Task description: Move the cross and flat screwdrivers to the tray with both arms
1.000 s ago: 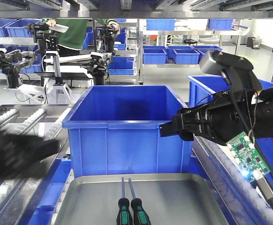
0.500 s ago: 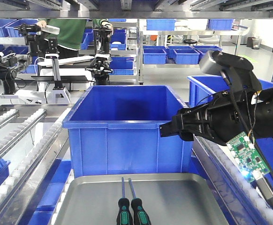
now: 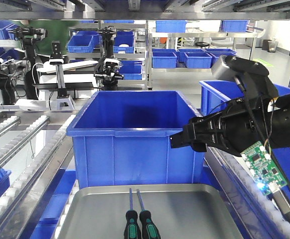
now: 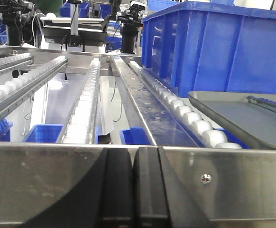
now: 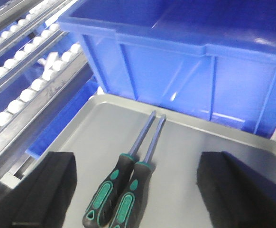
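Two black-and-green screwdrivers [image 3: 131, 221] [image 3: 148, 224] lie side by side on the grey tray [image 3: 195, 214], shafts pointing toward the blue bin. My right gripper [image 3: 177, 141] hovers above the tray's right side. In the right wrist view it [image 5: 135, 171] is open, its fingers [image 5: 52, 180] spread wide with nothing held, and both screwdrivers [image 5: 105, 192] [image 5: 131, 199] rest on the tray [image 5: 190, 142] below the gap. My left gripper [image 4: 134, 190] is shut and empty, low in front of a steel rail left of the tray [image 4: 233, 118]. A screwdriver shaft [image 4: 266, 102] shows there. The left arm is out of the front view.
A large deep blue bin [image 3: 135, 144] stands directly behind the tray. Roller conveyor rails [image 3: 20, 149] run along the left, and more rollers [image 3: 234, 174] run on the right. A green circuit board [image 3: 262, 167] hangs from the right arm. Other robots and blue bins fill the background.
The left arm, a dark blur at the left edge one second ago, has dropped out of the front view. The right arm and the screwdrivers have stayed put.
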Motion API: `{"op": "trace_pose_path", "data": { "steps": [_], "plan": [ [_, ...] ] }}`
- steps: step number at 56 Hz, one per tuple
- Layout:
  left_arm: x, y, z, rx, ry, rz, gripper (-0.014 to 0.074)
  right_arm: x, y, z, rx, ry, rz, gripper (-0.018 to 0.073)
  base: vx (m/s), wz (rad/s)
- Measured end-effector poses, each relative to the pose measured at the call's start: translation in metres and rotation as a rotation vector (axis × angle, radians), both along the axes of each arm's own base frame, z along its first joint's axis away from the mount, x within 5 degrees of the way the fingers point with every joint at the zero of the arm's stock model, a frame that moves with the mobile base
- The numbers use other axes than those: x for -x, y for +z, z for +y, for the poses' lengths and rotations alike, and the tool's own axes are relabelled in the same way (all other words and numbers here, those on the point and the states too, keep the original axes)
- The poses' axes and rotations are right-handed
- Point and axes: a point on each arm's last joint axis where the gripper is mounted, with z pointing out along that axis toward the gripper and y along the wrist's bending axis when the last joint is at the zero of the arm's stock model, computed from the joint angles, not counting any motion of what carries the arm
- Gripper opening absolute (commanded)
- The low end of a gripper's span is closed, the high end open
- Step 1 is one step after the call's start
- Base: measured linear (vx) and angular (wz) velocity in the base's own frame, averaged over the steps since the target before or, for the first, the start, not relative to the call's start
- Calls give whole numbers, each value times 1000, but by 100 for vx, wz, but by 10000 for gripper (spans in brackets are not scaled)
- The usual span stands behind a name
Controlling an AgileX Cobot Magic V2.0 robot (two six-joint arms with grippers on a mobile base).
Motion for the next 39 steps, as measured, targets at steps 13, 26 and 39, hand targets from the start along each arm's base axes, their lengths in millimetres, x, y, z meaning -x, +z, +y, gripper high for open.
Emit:
{"op": "trace_pose_path", "data": {
  "steps": [13,26,39],
  "plan": [
    [0,0,1,3,14,0,-4,0,0,0,2,2,6,585,0,0],
    [0,0,1,3,15,0,-4,0,0,0,2,2,6,585,0,0],
    [0,0,1,4,15,0,-4,1,0,0,7,1,3,585,0,0]
  ]
}}
